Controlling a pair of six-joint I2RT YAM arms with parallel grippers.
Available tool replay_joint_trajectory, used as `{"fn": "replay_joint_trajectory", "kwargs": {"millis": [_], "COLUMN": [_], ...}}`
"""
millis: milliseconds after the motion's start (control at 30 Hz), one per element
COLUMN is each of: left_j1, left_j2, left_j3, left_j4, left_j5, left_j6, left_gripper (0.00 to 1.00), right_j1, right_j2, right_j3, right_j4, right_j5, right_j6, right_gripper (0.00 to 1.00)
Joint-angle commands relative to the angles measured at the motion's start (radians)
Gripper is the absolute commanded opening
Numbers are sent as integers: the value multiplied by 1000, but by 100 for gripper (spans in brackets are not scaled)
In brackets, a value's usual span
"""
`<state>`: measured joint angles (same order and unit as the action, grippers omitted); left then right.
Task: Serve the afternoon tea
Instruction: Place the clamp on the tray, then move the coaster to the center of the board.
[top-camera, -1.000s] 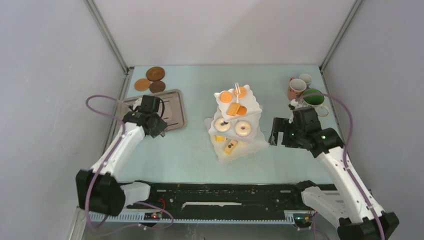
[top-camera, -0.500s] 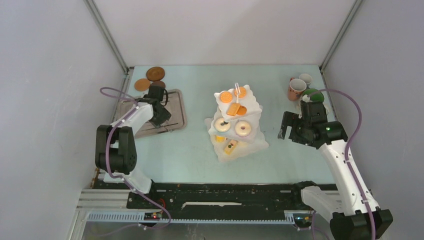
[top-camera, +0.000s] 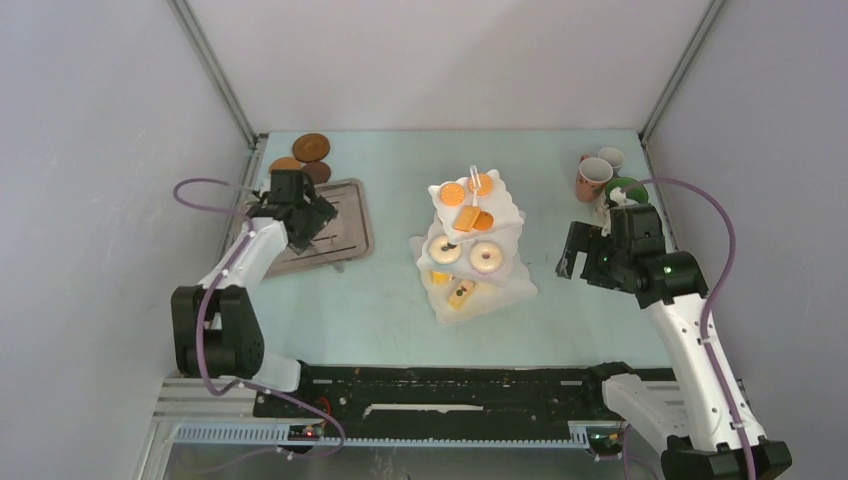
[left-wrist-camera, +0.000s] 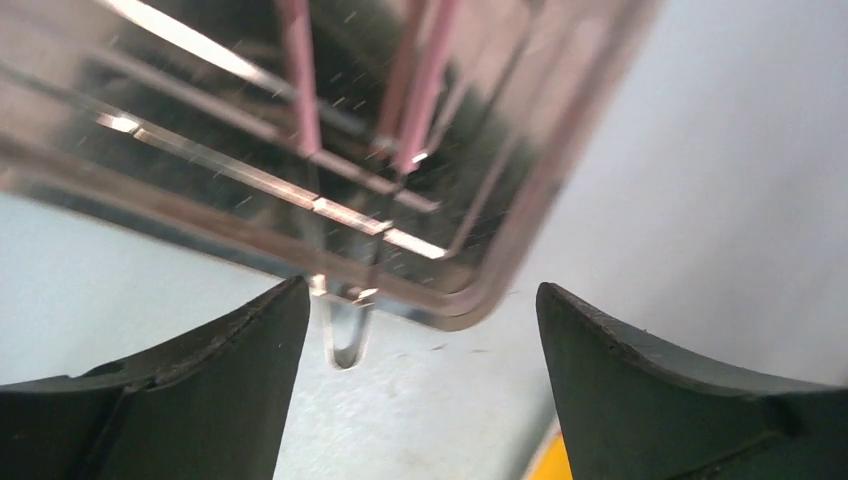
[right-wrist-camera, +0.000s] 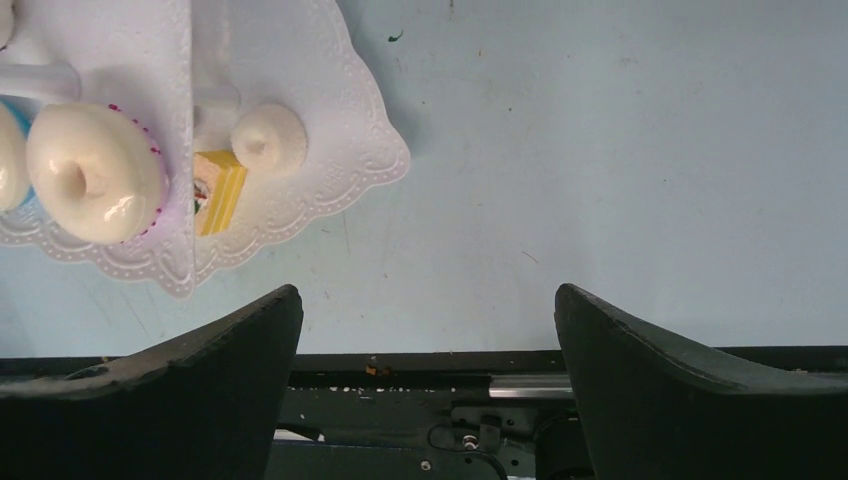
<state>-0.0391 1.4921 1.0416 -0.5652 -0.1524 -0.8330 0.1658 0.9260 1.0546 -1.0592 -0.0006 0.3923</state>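
Note:
The white three-tier stand (top-camera: 505, 213) is mid-table, with orange biscuits (top-camera: 452, 194) on top, donuts (top-camera: 487, 258) in the middle and yellow cakes (top-camera: 461, 293) at the bottom. Its lower tiers (right-wrist-camera: 330, 130) show a donut (right-wrist-camera: 95, 170) and a yellow cake (right-wrist-camera: 220, 190) in the right wrist view. The pink mug (top-camera: 592, 178), small pale mug (top-camera: 611, 157) and green-inside mug (top-camera: 627, 190) stand back right, the last partly behind my right arm. Brown coasters (top-camera: 311, 147) lie back left. My left gripper (top-camera: 312, 222) (left-wrist-camera: 420, 330) hangs open over the tray's corner. My right gripper (top-camera: 577, 262) (right-wrist-camera: 428, 330) is open and empty, right of the stand.
The grey metal tray (top-camera: 352, 240) (left-wrist-camera: 470, 300) lies at the left, with pink tongs (left-wrist-camera: 300, 90) in it and a wire handle (left-wrist-camera: 345, 340) at its rim. Side walls close in left and right. The black base rail (top-camera: 440, 390) runs along the near edge.
My left arm has folded back over the tray, and its jaws have opened wider. My right arm has shifted right and back, closer to the mugs.

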Motion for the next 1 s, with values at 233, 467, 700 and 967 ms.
{"fn": "replay_joint_trajectory", "kwargs": {"millis": [233,467,700,967], "left_j1": [144,151,148,109], "left_j2": [204,513,733,857], "left_j3": [277,572,779,936], "left_j4": [422,508,362,183], "left_j5": [135,145,62,-44], "left_j6": [-41,-68,-282,-463], "left_gripper": [76,71,71,72], "right_j1": [-77,-107,-122,-136], "right_j2": [-5,71,117,145], "right_j3": [-4,-7,1,28], "right_j4": [-2,20,54,57], "right_j5": [-34,-2,-3,1], "right_j6": [44,138,178,181], "right_gripper": [100,100,97,96]}}
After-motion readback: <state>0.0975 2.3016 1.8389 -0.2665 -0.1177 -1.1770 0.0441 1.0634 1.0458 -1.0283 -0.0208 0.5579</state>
